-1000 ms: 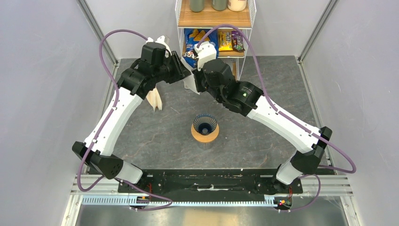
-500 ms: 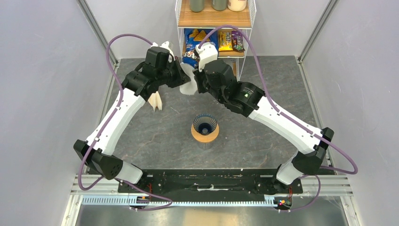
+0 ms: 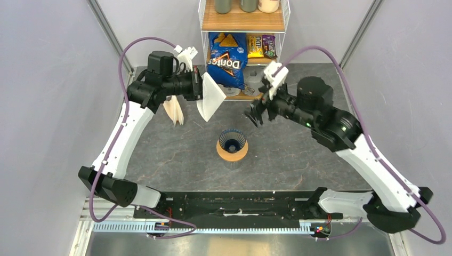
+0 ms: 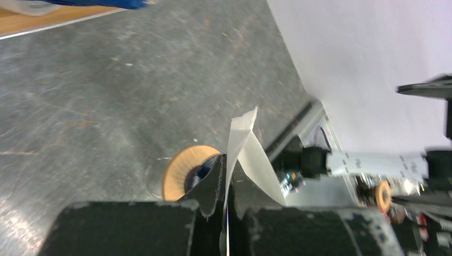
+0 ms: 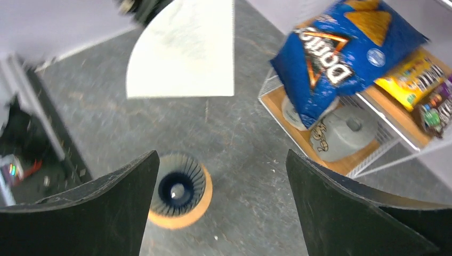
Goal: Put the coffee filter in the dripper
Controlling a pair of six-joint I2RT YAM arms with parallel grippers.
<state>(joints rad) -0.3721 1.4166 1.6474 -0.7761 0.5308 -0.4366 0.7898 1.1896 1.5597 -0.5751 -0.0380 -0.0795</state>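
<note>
While the small dark-blue ribbed dripper (image 3: 233, 141) sits on the grey counter (image 3: 298, 154), your right jaws hang spread and empty. Farther back, your left jaws pinch the thin white paper coffee filter (image 3: 209, 97) high up. Drop it there and it may float past.

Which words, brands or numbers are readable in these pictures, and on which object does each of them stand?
"Doritos": on the blue crinkled chip bag; it appears upside down in the right wrist view.
Yellow candy packet: printing too small to read.
Dark brown candy packet: printing too small to read.
White paper coffee filter and dark blue ribbed dripper: no text visible.
</note>
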